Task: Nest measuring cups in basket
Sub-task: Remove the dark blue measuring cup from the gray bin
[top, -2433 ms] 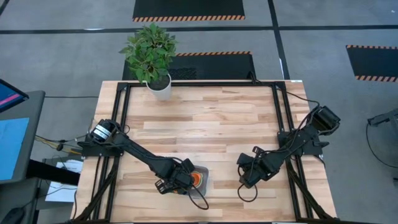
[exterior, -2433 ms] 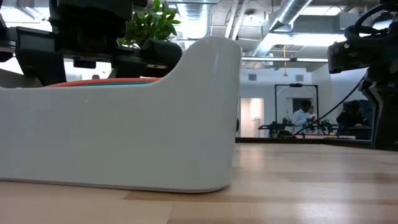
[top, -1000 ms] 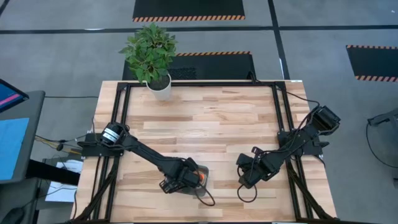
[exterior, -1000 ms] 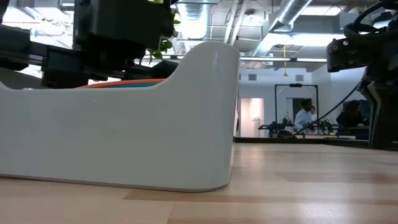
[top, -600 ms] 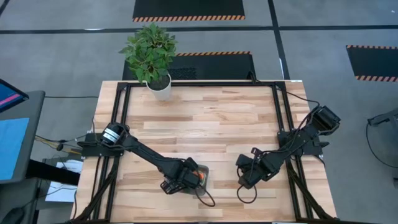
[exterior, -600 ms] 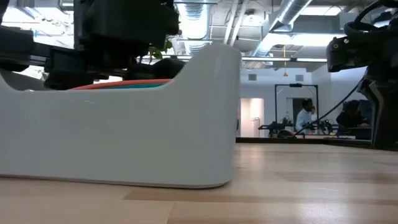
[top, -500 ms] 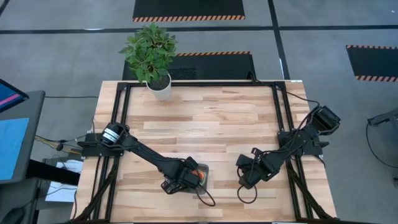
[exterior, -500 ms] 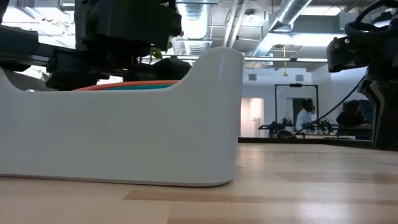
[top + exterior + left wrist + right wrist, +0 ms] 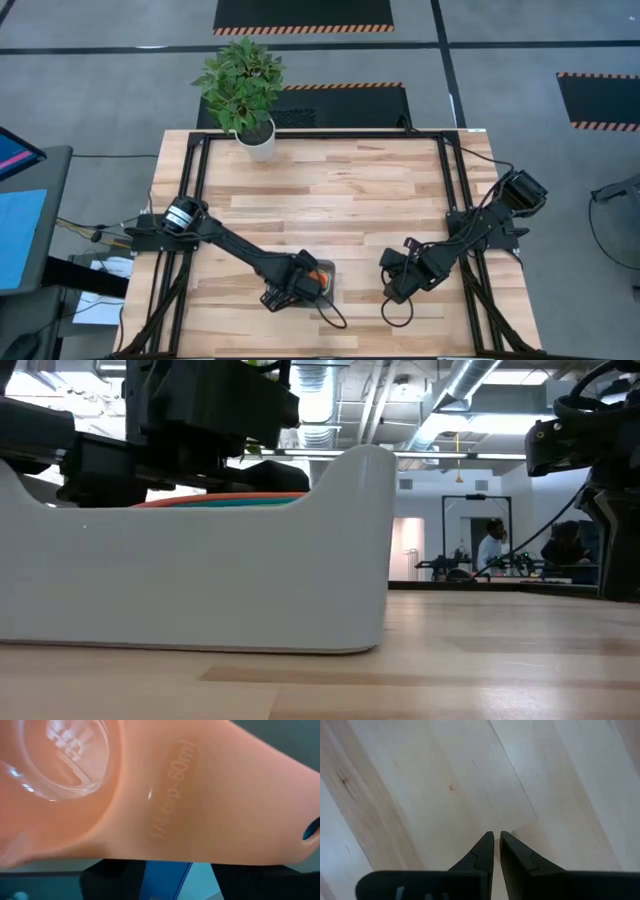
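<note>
The basket (image 9: 327,285) is seen near the front edge of the bench (image 9: 330,190), with the orange measuring cup (image 9: 165,795) lying in it on top of a blue one (only an edge is shown). The left claw (image 9: 300,285) is held over the basket; it is about half spread. The right claw (image 9: 496,845) is pressed nearly together above bare wood, empty.

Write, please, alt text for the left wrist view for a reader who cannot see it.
An orange measuring cup fills nearly the whole picture, its bowl to one side and its flat handle embossed "1/4 cup 60 ml". Below it shows a strip of a blue cup handle.
</note>
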Tool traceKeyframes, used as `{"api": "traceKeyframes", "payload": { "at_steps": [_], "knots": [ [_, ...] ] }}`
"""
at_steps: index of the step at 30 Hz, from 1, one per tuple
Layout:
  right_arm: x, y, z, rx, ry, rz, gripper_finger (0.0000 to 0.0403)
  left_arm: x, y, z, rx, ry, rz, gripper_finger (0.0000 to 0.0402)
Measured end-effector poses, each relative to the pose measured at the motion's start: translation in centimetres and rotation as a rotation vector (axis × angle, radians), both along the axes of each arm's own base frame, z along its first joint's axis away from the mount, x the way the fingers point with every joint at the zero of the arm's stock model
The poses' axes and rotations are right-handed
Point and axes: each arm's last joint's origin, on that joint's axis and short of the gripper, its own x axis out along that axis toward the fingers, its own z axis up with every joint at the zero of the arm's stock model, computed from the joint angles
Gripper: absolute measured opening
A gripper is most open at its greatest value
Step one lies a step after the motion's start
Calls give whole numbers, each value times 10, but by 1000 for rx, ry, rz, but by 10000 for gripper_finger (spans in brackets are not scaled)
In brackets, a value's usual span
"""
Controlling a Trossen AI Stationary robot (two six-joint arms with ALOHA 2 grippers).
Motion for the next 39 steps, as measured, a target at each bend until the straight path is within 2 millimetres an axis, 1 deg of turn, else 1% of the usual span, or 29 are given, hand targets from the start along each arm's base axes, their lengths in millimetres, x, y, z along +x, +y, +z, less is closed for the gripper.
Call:
{"api": "traceKeyframes", "payload": {
  "at_steps": [9, 15, 18, 27, 39],
  "knots": [
    [0, 0, 0, 1, 0, 0, 53, -1, 0, -1, -26, 21, -20, 199],
    [0, 0, 0, 1, 0, 0, 53, 0, 1, -1, -14, 18, 2, 194],
    [0, 0, 0, 1, 0, 0, 53, 0, 1, -1, -28, 23, 2, 177],
    [0, 0, 0, 3, 1, 1, 53, 0, 1, -1, -38, 21, 20, 106],
    [0, 0, 0, 2, 1, 1, 53, -1, 3, -1, -6, 29, 81, 53]
  ]
}}
